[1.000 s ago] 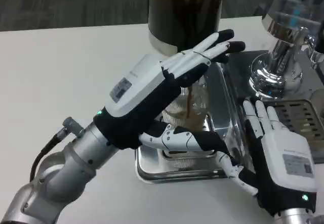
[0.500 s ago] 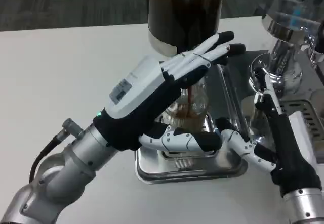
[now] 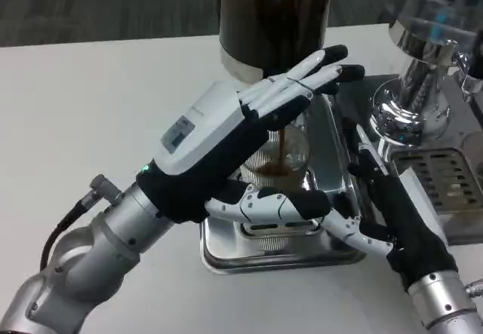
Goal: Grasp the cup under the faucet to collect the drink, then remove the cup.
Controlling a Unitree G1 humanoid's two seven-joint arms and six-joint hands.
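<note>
My left hand [image 3: 226, 134] is spread open by the clear plastic cup [image 3: 278, 159], thumb lying across its near side and the other fingers stretched out above it, so I do not count it as held. The cup stands upright on the steel drip tray [image 3: 226, 252], right under the dark drink dispenser [image 3: 275, 13], and a thin brown stream [image 3: 281, 144] is falling into it. Through the wall I see a shallow layer of drink at the bottom, so I judge the filling has barely started.

My right hand [image 3: 392, 217] sits edge-on at the right rim of the tray, its thumb reaching toward the tips of my left thumb. It holds nothing I can see; its fingers look loosely spread, though from this angle I cannot be sure how the far ones lie. Beyond it stands the chrome machine [image 3: 411, 85] with its slotted grille [image 3: 445, 176].

The job now, as I read it, is patience and stillness. I want the cup's mouth centred under the stream, the cup kept vertical, and my grip, once I close it, firm enough to stop it sliding on the wet steel but not so hard that the thin ribbed wall buckles. My upper fingers cover part of the rim, so I should watch that the stream does not strike them. When the level rises, I would draw the cup out low and level toward me, clear of my right thumb
</note>
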